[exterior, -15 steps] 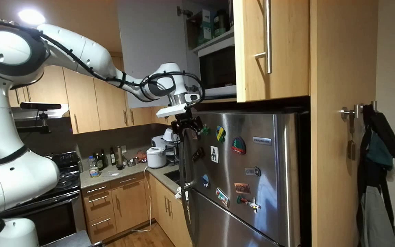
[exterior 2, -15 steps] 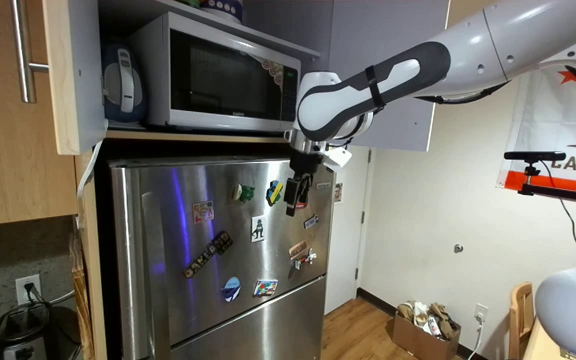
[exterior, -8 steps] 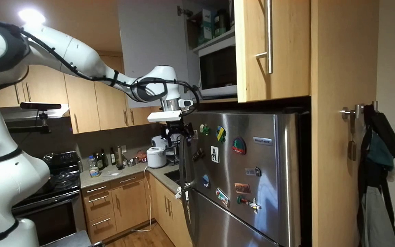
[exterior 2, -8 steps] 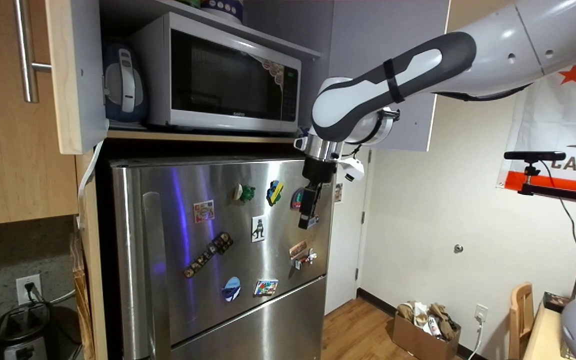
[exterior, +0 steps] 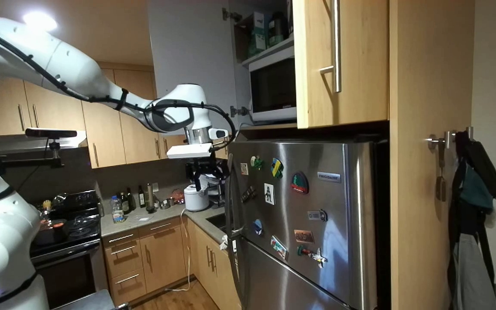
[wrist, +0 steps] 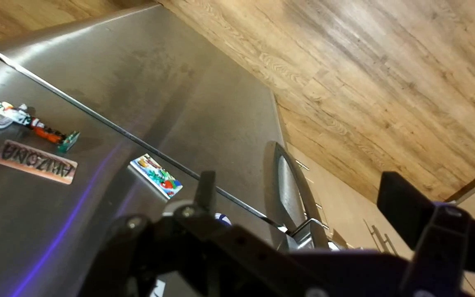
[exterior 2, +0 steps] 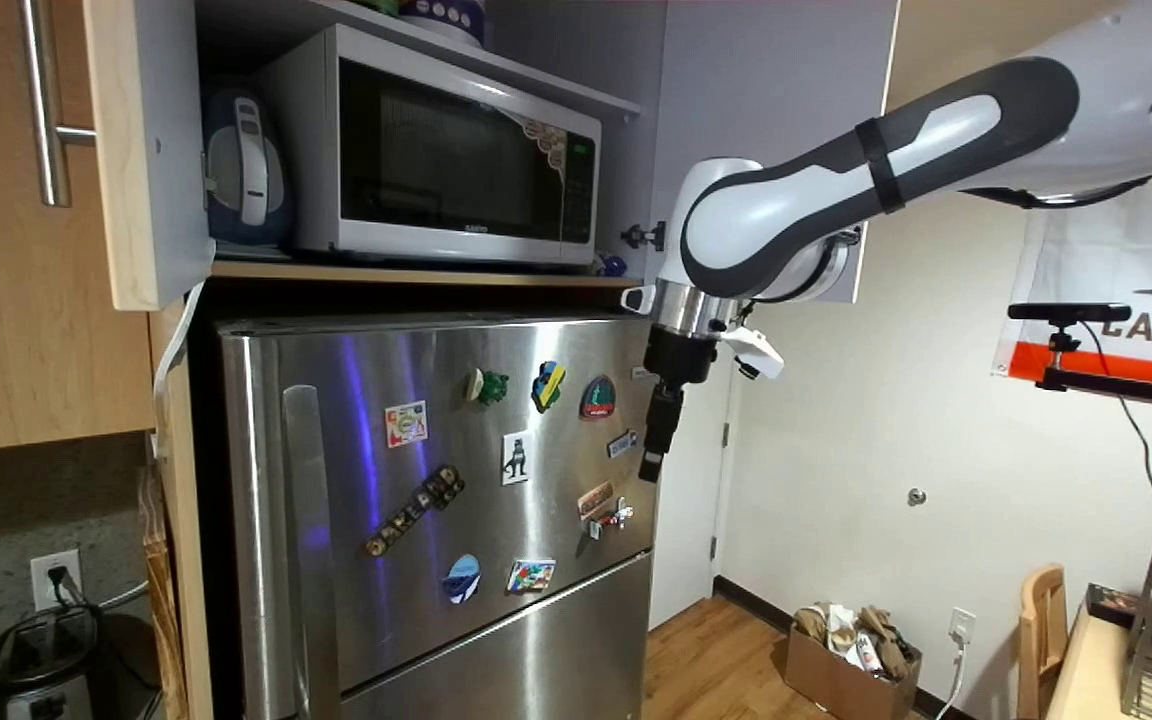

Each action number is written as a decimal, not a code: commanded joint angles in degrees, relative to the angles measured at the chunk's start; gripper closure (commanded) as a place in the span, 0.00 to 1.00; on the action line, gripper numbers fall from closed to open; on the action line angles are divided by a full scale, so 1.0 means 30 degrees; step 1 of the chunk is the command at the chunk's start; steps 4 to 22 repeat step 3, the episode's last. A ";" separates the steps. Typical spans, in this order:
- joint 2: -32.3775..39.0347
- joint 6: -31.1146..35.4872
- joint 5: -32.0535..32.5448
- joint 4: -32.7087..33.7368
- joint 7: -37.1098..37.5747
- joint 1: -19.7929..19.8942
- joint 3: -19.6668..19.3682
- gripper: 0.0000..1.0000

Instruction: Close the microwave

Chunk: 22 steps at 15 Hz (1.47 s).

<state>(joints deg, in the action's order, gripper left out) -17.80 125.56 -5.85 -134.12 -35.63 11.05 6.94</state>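
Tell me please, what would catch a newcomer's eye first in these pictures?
Probably the eye falls first on the white robot arm, large in both exterior views, its open tool hanging in front of the steel fridge. Next come the colourful magnets on the fridge's front. Above the fridge, a closed microwave sits in an open cabinet.

In an exterior view, SANYO stands at six o'clock on the front of the microwave (exterior 2: 456, 150), and at three o'clock in that view the California flag (exterior 2: 1106, 265) bears CALIF, cut off by the frame. In an exterior view the badge (exterior: 329, 177) toward one o'clock on the refrigerator (exterior: 289, 215) reads FRIGIDAIRE. At nine o'clock in the wrist view a fridge magnet (wrist: 35, 161) says ARIZONA, upside down.
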 commanded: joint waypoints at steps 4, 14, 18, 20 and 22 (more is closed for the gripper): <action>-0.0041 0.0036 0.0623 -0.0103 0.0478 -0.1732 -0.1616 0.00; -0.0041 0.0036 0.0623 -0.0103 0.0478 -0.1732 -0.1616 0.00; -0.0041 0.0036 0.0623 -0.0103 0.0478 -0.1732 -0.1616 0.00; -0.0041 0.0036 0.0623 -0.0103 0.0478 -0.1732 -0.1616 0.00; -0.0041 0.0036 0.0623 -0.0103 0.0478 -0.1732 -0.1616 0.00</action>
